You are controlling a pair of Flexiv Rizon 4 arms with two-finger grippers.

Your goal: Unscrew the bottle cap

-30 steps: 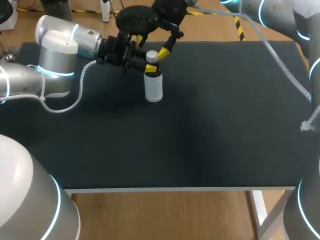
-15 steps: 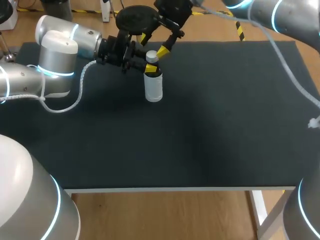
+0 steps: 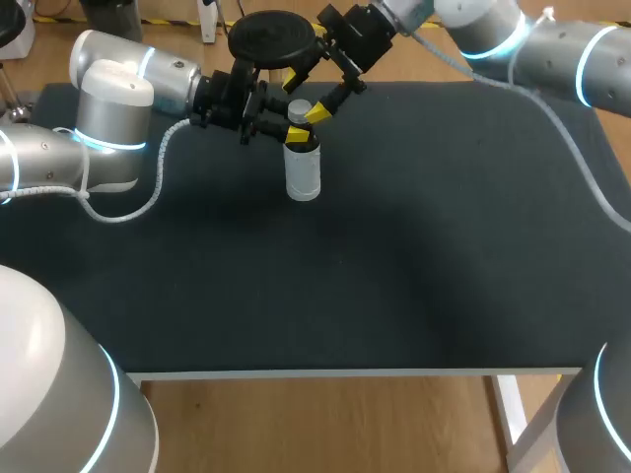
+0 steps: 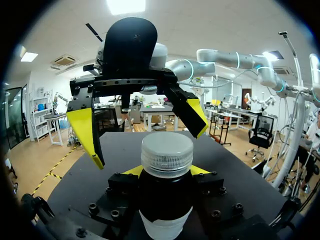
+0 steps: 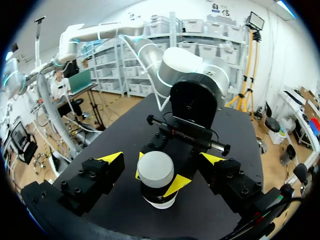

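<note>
The bottle (image 3: 303,172) is stood upright near the worktop's (image 3: 394,256) far edge, and most of the worktop is spread out nearward and rightward of it. Below the cap (image 3: 299,108) the bottle is pinched by the left tool (image 3: 293,130). The right tool (image 3: 300,99) is held spread around the cap, with both fingers apart from it.

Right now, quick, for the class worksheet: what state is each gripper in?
Left gripper: closed, holding the small white plastic bottle by its neck.
Right gripper: open, fingers either side of the round grey screw cap, not touching.
</note>
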